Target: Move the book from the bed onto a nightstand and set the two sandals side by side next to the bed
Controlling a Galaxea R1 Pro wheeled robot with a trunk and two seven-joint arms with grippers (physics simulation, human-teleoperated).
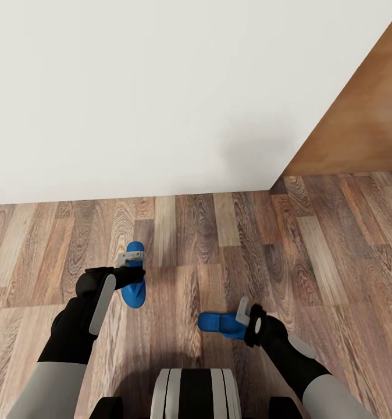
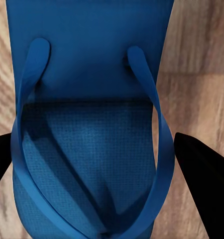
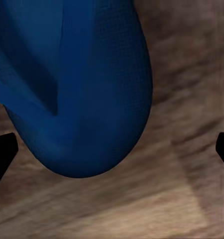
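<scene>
Head view, floor by wall: robot faces a white wall (image 1: 161, 87) w/ a brown wood panel (image 1: 364, 116) at right; pale plank floor (image 1: 219, 244) below. Bed, book, nightstand not seen from here.
Head view, left sandal (image 1: 135, 285): blue, lengthwise away from robot, at the left gripper (image 1: 131, 258). Lies on the floor, gripper at its straps — prob. so it can go beside the bed later.
Head view, right sandal (image 1: 222, 323): blue, lying crosswise, at the right gripper (image 1: 242, 311). The 2 sandals are well apart and at right angles, so not yet side by side.
Left wrist view, claw: dark fingertips (image 2: 201, 174) sit wide on either side of the sandal (image 2: 87, 149), straps and sole between them. Tips seem apart from the sole edges; whether the inner pads grip the shoe, can't tell.
Right wrist view, claw: fingertips (image 3: 2, 154) at both edges of the view, spread wide. Rounded end of the sandal (image 3: 87, 99) sits between them but off to one side, floor blurred behind. No visible contact; hold can't be confirmed.
Judgement: one shoe at each gripper, both still on the floor; placing step not yet done.
</scene>
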